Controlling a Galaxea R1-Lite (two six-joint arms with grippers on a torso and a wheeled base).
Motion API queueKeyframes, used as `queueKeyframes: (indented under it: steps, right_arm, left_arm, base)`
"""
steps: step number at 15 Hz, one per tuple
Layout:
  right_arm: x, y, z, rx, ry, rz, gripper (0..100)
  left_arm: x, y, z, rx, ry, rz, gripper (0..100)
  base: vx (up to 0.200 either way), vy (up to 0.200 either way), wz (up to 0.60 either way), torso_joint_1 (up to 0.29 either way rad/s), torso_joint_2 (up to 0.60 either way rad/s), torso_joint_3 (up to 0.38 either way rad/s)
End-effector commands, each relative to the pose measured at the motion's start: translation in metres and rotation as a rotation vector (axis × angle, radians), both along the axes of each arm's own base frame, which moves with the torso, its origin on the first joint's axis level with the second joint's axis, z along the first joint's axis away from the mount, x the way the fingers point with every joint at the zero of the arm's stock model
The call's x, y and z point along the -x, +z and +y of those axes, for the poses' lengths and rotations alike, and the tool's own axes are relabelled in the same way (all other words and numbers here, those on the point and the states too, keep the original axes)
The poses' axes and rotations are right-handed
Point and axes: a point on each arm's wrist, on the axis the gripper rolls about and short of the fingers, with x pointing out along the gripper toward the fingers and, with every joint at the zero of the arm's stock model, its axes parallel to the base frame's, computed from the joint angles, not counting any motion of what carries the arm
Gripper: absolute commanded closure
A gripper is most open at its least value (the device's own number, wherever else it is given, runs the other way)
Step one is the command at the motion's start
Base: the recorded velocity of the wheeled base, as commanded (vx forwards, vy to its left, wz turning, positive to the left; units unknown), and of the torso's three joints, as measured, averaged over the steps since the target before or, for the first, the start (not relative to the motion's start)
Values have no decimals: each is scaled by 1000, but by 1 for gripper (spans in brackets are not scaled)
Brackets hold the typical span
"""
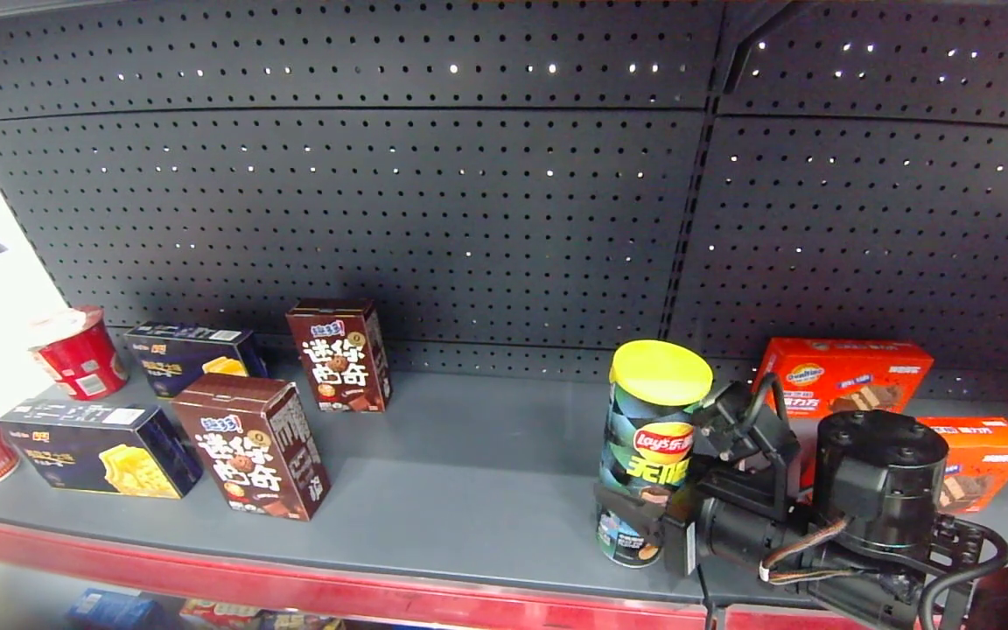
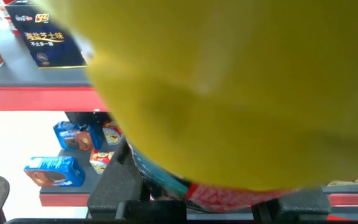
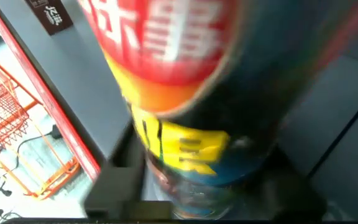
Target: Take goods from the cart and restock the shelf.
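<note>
A chips can with a yellow lid stands upright near the front edge of the grey shelf, right of centre. My right gripper is opening around its lower half, one finger in front and one behind. In the right wrist view the same can sits very close, above the dark fingers. In the left wrist view, a second can's yellow lid looms close, and my left gripper is shut on that can's body.
Two brown cookie boxes, two dark blue boxes and red cups stand on the shelf's left. Orange boxes stand behind the right arm. A red wire cart stands below. Blue boxes lie on a lower shelf.
</note>
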Motion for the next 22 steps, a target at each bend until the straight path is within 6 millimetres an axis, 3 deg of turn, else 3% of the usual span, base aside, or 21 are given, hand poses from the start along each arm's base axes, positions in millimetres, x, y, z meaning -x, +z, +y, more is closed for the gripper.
queueKeyframes:
  steps: [1,7,14,18,19,22]
  right_arm:
    - [-1,-4,1,9,1,12,0]
    - [18,0,-15,14,-4,10,0]
    - [69,7,-62,18,-15,-35,0]
    - [77,18,-84,14,-84,-123,0]
    - [77,32,-97,-26,-162,-191,0]
    - [92,41,-127,1,-308,-230,0]
  left_arm:
    - [0,0,0,1,0,0,100]
    - [0,0,0,7,0,-2,100]
    - [-1,-1,0,4,5,4,100]
    - [0,0,0,-1,11,-3,100]
    - [1,8,0,-5,7,-59,100]
    - [11,39,0,-51,-26,-148,100]
  base:
    - [0,0,0,0,0,0]
    - [0,0,0,0,0,0]
    - [0,0,0,0,0,0]
    - [0,0,0,0,0,0]
    - [0,0,0,0,0,0]
    - [0,0,0,0,0,0]
